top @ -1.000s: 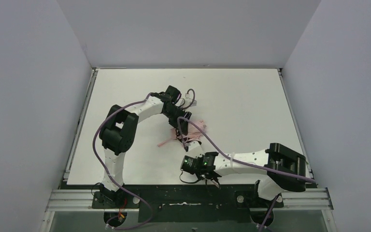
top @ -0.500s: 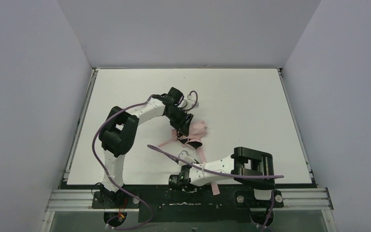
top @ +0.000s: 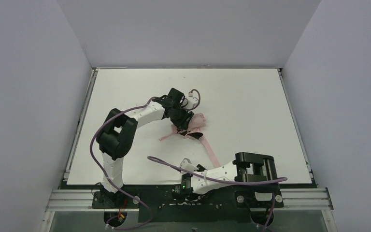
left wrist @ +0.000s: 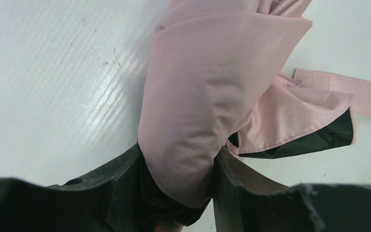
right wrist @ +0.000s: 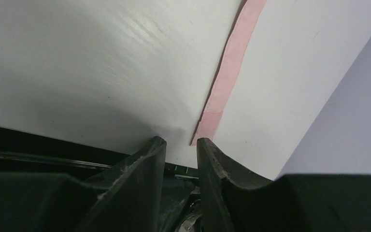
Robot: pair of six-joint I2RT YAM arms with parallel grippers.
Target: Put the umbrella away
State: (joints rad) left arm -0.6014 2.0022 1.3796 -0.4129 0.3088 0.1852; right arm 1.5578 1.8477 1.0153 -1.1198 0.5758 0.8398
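The pale pink umbrella (top: 197,123) lies crumpled at mid-table. My left gripper (top: 184,119) is shut on a fold of its fabric (left wrist: 198,96), which fills the space between the fingers (left wrist: 121,179); black lining shows under the fabric edge. A long pink strap (top: 211,153) runs from the umbrella toward the near edge. In the right wrist view the strap (right wrist: 227,72) ends just beyond my right gripper (right wrist: 181,141), whose jaws stand slightly apart with nothing between them. The right gripper (top: 184,185) sits low over the table's near edge. The shaft is hidden.
A second short pink strip (top: 165,137) lies left of the umbrella. The black base rail (top: 140,195) runs along the near edge. Purple cables (top: 174,164) loop over the table between the arms. Grey walls (top: 29,96) close in left, right and behind.
The right arm has folded back toward the near edge. The strap end, at the front edge half a second ago, now lies free on the table. The left gripper shifted slightly toward the far edge with the umbrella.
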